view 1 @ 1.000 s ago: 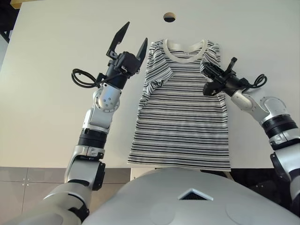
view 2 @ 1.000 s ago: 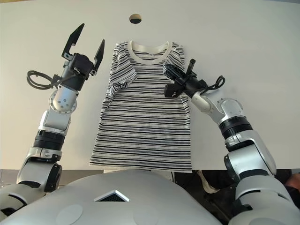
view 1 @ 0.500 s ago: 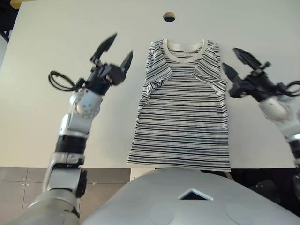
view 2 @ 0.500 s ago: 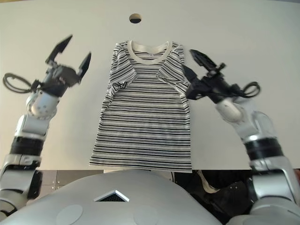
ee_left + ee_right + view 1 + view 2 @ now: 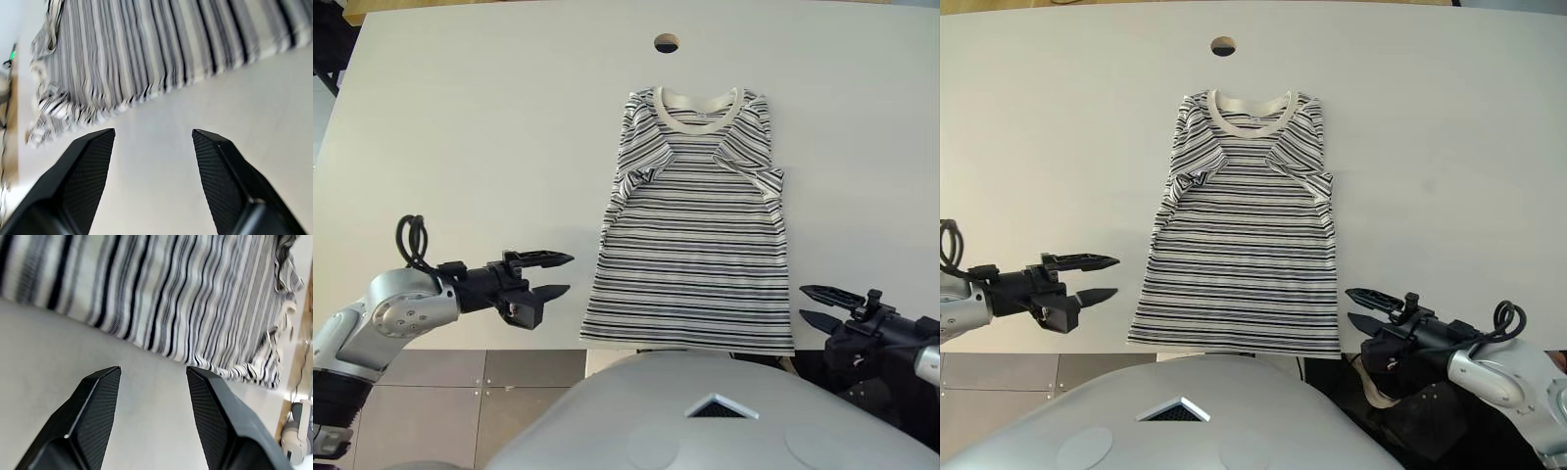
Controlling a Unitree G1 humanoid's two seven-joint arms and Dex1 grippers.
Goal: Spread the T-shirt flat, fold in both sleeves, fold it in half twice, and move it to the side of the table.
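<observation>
A black-and-white striped T-shirt [image 5: 694,235] with a cream collar lies flat on the white table [image 5: 460,147], both sleeves folded in over its chest. My left gripper [image 5: 558,275] is open and empty, low by the table's near edge, pointing at the shirt's lower left corner and a short gap from it. My right gripper [image 5: 1358,306] is open and empty too, just off the shirt's lower right corner at the near edge. The striped shirt crosses the top of the left wrist view beyond the spread fingers [image 5: 83,176]; the right wrist view shows the shirt [image 5: 161,298] likewise.
A round cable hole [image 5: 666,42] sits in the table just beyond the collar. Wide bare tabletop lies on both sides of the shirt. The table's near edge runs right under the hem.
Both arms have dropped from beside the shirt's shoulders to the near edge by its bottom corners. The right sleeve, held a second ago, now lies folded in and released.
</observation>
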